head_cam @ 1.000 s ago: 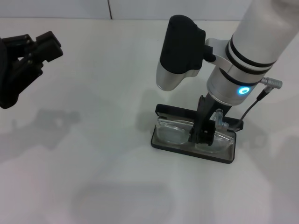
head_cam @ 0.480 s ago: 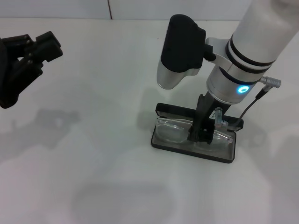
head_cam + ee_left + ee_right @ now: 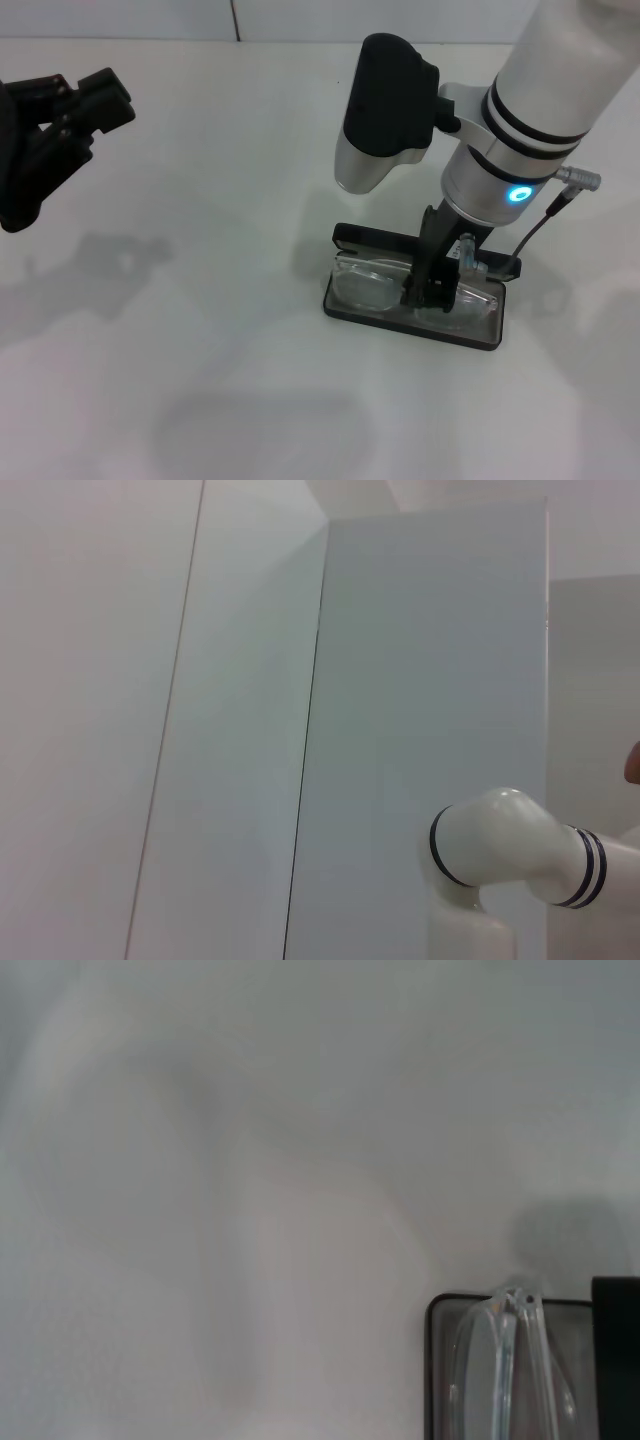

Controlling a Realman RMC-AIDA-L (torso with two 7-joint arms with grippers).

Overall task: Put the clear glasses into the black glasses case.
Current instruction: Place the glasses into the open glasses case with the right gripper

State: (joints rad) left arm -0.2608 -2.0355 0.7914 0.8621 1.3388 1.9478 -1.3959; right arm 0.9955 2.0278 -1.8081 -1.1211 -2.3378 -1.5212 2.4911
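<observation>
Head view: clear glasses (image 3: 372, 283) under right gripper (image 3: 428, 288).

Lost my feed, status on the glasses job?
Right pincer down in the open case, at the middle of the glasses. Glasses lie in the tray. Left pincer parked far left, above the table. Nothing in the way.

black glasses case (image 3: 345, 302): matte black shell, grey lining | clear glasses (image 3: 365, 283): totally see-through, no tint | right gripper (image 3: 428, 292): black fingers, arm above it white w/ black bands + glowing cyan ring | left gripper (image 3: 75, 105): all black | table (image 3: 200, 350): plain white
</observation>
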